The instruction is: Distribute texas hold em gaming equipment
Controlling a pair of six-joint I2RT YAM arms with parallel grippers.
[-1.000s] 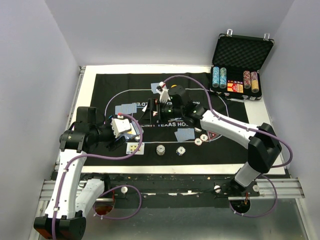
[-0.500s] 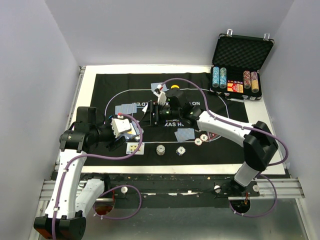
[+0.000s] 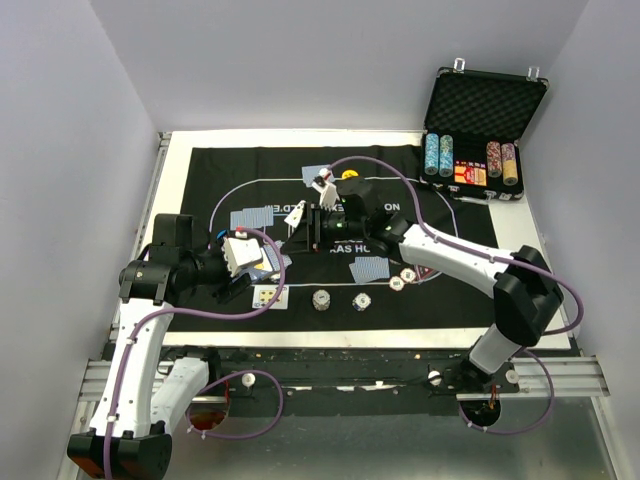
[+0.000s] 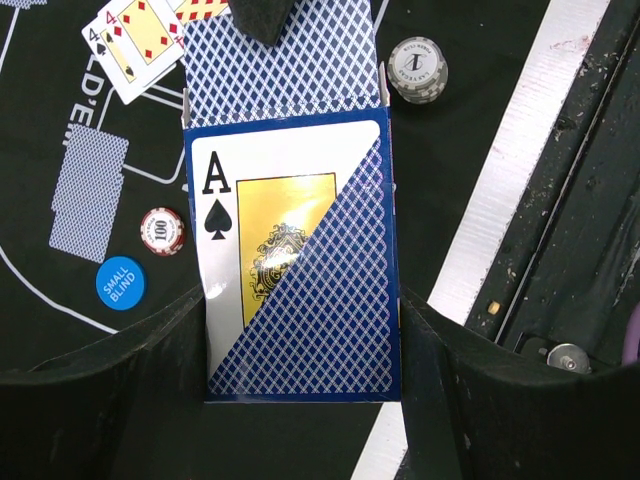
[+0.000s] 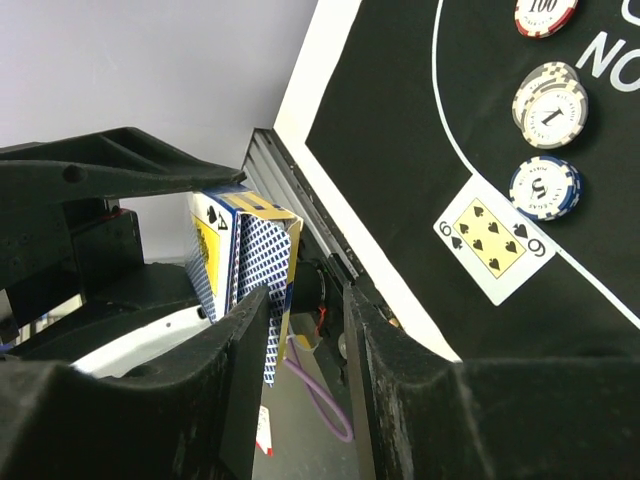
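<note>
Wide black felt mat (image 3: 240, 170) across the table, open chip case (image 3: 485, 105) parked off its far right corner. Both arms meet over the left half of the mat. The left gripper (image 4: 302, 300) is clamped tight on the deck box (image 4: 300, 250), ace-of-spades face up to its camera and flap open. The right gripper (image 5: 307, 295) noses in at that box, jaws partly apart with a narrow gap, nothing visibly pinched. Here's the danger: if those fingers catch the box wall or flap instead of a single card, they could twist the box in the left grip or drag out a clump. Below lie a spade card (image 5: 493, 247), chip stacks (image 3: 321, 300) and the small-blind disc (image 4: 120, 283); spilled cards would scatter them.
</note>
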